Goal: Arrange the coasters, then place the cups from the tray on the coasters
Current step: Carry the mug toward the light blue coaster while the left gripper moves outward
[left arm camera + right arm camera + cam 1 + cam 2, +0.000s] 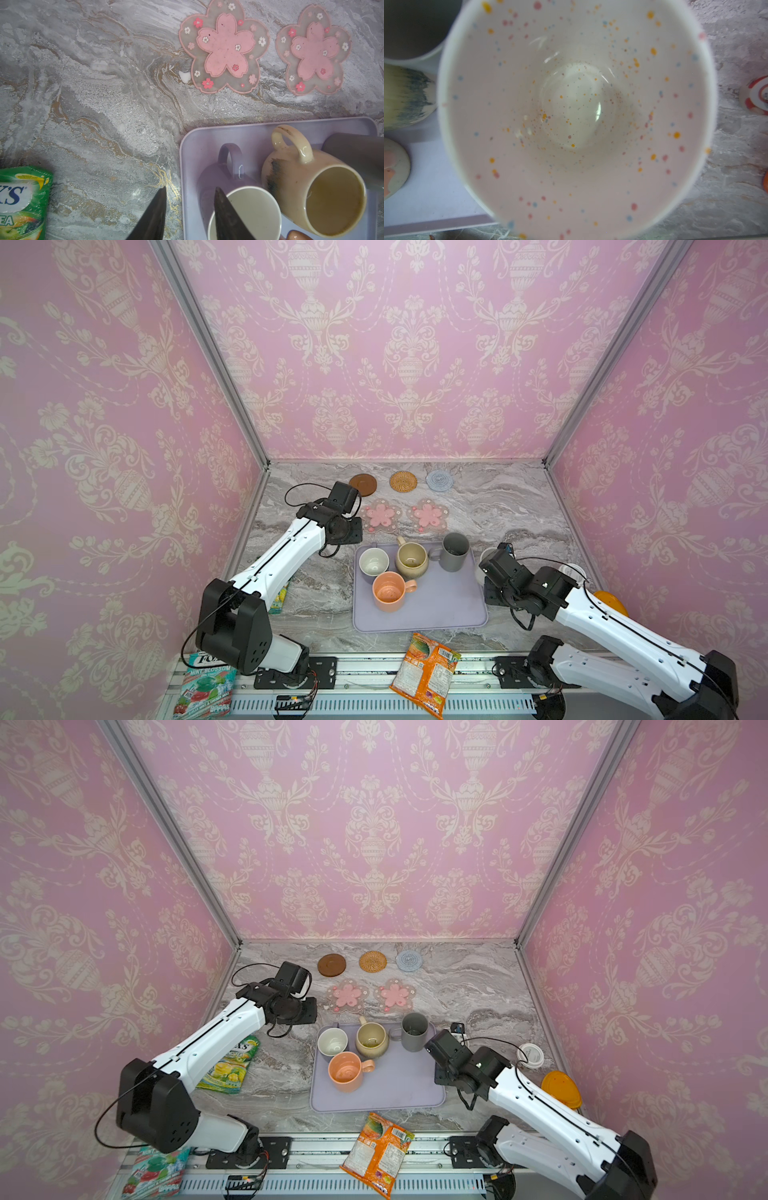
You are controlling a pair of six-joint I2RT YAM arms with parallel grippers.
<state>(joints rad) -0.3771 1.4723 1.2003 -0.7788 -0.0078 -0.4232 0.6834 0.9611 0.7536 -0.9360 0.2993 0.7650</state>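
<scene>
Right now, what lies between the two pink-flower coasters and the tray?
Nothing: bare marble tabletop between pink-flower coasters and tray, seen in the left wrist view.

A: The speckled white mug (575, 116) looks glazed and glossy, like the beige-olive mug (315, 193).
B: The tray (187, 158) is matt and smooth. The 2 pink-flower coasters (225, 46) (313, 52) look rubbery, partly translucent.
A: The rattan coaster (403, 481) is woven and rough; the table top (104, 104) looks like veined marble.

4 upright mugs (389, 592) on lavender tray (449, 601)
</scene>
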